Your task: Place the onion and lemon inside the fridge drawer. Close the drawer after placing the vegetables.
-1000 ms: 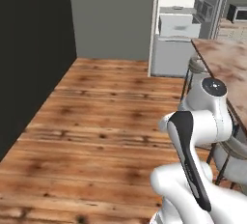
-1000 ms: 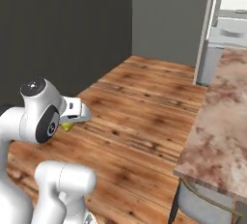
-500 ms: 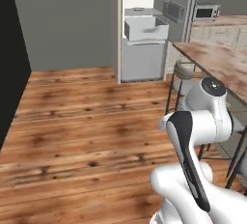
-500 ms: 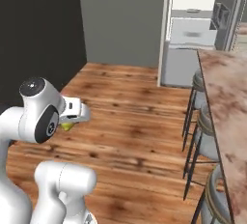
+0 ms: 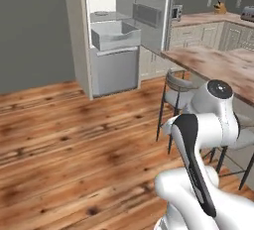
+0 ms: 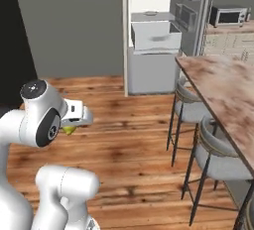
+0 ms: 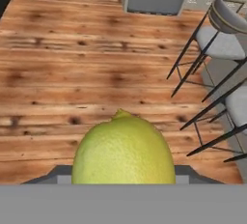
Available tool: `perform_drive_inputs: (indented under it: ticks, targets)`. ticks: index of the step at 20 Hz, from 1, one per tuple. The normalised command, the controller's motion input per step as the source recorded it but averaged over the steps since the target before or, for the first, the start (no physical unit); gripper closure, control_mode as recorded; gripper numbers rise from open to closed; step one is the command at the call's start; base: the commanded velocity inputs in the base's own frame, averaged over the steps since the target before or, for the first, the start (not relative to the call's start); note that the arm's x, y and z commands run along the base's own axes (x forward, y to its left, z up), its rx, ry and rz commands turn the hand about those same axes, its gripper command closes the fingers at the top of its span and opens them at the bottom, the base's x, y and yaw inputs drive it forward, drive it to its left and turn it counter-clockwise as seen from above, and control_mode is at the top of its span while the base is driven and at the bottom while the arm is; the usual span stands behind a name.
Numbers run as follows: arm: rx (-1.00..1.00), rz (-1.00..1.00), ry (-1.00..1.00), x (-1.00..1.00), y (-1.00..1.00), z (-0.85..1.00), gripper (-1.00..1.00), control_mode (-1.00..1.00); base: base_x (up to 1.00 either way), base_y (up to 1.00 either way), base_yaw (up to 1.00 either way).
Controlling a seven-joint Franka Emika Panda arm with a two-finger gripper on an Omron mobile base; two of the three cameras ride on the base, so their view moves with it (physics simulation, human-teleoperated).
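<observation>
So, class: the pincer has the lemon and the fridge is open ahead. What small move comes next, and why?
Probably drive on toward the fridge: the pincer is shut on the lemon, but the open drawer stands well across the wood floor, seemingly out of the arm's reach.

the rendered light is even and fairly bright, with no single source to be made out. the wooden floor (image 5: 74, 140) carries soft pale sheen patches and only faint, diffuse shadows under the stools (image 6: 191, 107). the fridge (image 5: 111, 35) interior reads pale, almost washed out, while the wall (image 6: 74, 26) beside it stays a flat dull grey and a dark, unlit strip runs along the left edge of the right base view. all views are soft and low in detail. the lemon (image 7: 123, 153) close to the hand camera is smoothly lit, without glare.
</observation>
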Motion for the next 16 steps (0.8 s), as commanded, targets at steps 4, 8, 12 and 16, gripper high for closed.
perform_drive_inputs:
  ticks: [4,8,12,16]
  targets:
    - [0.0,0.0,0.0,0.0,0.0,0.0,1.0,1.0,1.0,0.78,-0.47]
    - [0.0,0.0,0.0,0.0,0.0,0.0,1.0,1.0,0.96,0.96,-0.37]
    - [0.0,0.0,0.0,0.0,0.0,0.0,1.0,1.0,0.96,1.0,-0.26]
    - [0.0,0.0,0.0,0.0,0.0,0.0,1.0,1.0,1.0,1.0,-0.19]
